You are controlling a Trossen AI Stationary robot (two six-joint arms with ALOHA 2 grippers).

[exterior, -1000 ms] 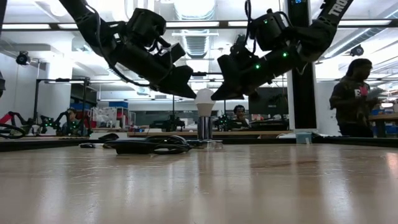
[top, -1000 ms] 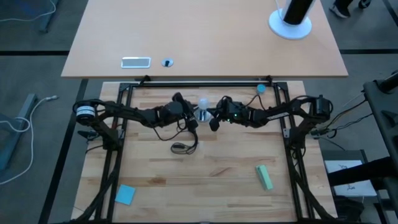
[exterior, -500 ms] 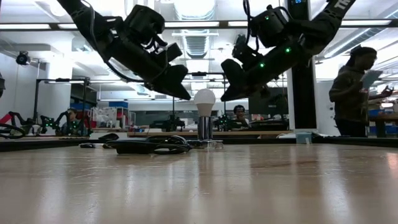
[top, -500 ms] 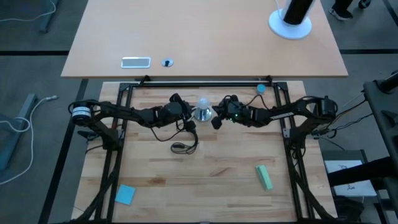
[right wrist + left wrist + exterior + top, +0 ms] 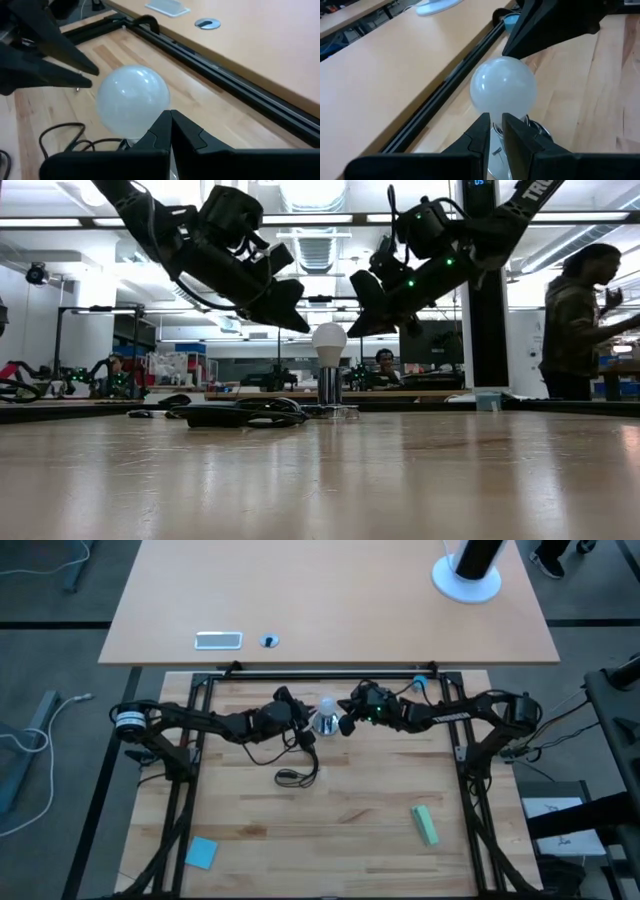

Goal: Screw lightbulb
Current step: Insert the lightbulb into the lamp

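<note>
The frosted-white lightbulb (image 5: 326, 706) stands upright with its screw base in the round silver socket (image 5: 329, 385), which rests on the wooden table at centre far. My left gripper (image 5: 302, 720) hovers just left of the bulb's globe (image 5: 328, 340), fingers shut to a thin slit. My right gripper (image 5: 345, 724) hovers just right of it, fingers shut. In the low view, both tips (image 5: 303, 328) (image 5: 352, 330) sit at the height of the globe's top with small gaps to it. The bulb also shows in the left wrist view (image 5: 504, 90) and the right wrist view (image 5: 132, 102).
The socket's black cord (image 5: 296, 776) loops toward the near side. A small blue cap (image 5: 419, 683) lies at the far right by the black frame rail (image 5: 330, 673). A green block (image 5: 425, 825) and a blue square (image 5: 201, 852) lie near the front. A person (image 5: 580, 320) stands beyond the table.
Both gripper tips have drawn back a little from the bulb's sides. My right gripper has then shifted toward the table's far edge and closer to the bulb again. The bulb has stayed upright in the socket.
</note>
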